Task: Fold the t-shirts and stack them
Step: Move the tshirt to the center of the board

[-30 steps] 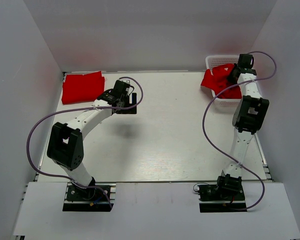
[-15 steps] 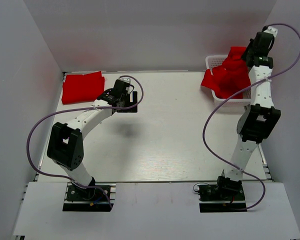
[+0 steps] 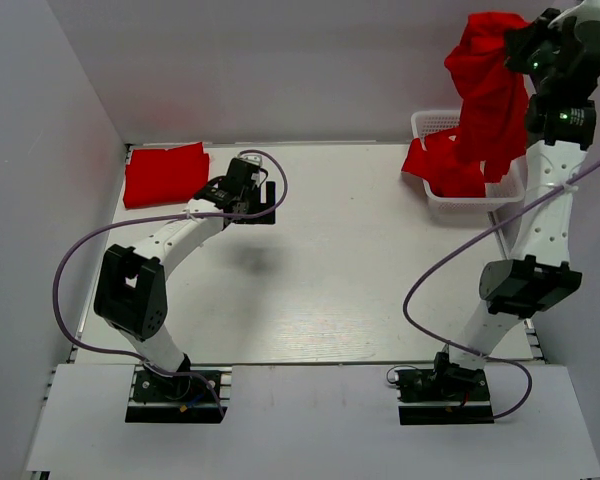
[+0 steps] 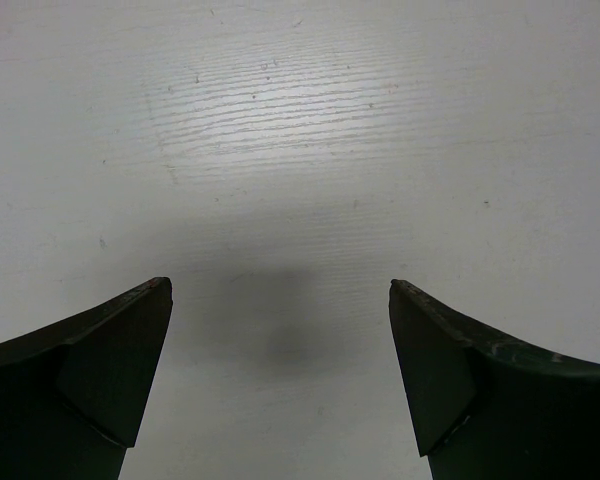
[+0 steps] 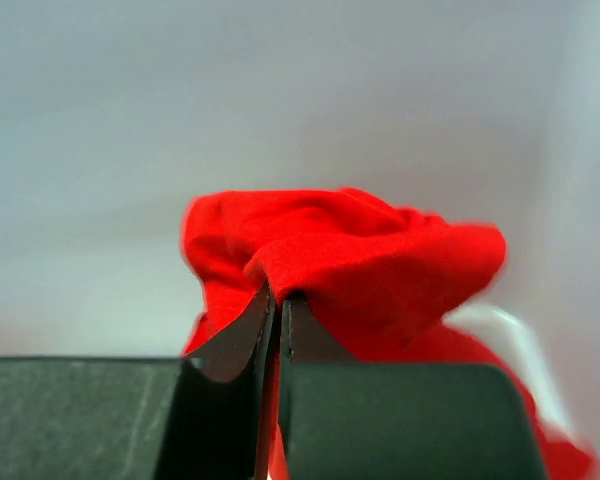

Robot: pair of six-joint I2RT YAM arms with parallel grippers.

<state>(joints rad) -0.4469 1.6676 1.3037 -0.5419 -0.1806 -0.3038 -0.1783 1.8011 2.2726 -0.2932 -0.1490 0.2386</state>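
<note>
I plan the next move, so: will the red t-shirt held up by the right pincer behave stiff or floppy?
Probably floppy: the t-shirt hangs in loose folds below the right pincer. Likely light, since a small pinch carries it. Its lower end seems to reach the basket, so it may drag.

Red t-shirt (image 3: 488, 85) of soft, matt cloth, creased. Basket (image 3: 432, 123) of white plastic mesh. Table (image 4: 300, 120) surface white, matt, faintly wood-grained. Left gripper (image 4: 280, 292) fingers (image 4: 90, 370) matt black, lightly scuffed.

we see a robotics lab. white walls (image 3: 310, 70) box in a white table (image 3: 360, 290), the left arm (image 3: 130, 290) and right arm (image 3: 525, 285) bolted at its edge.
</note>
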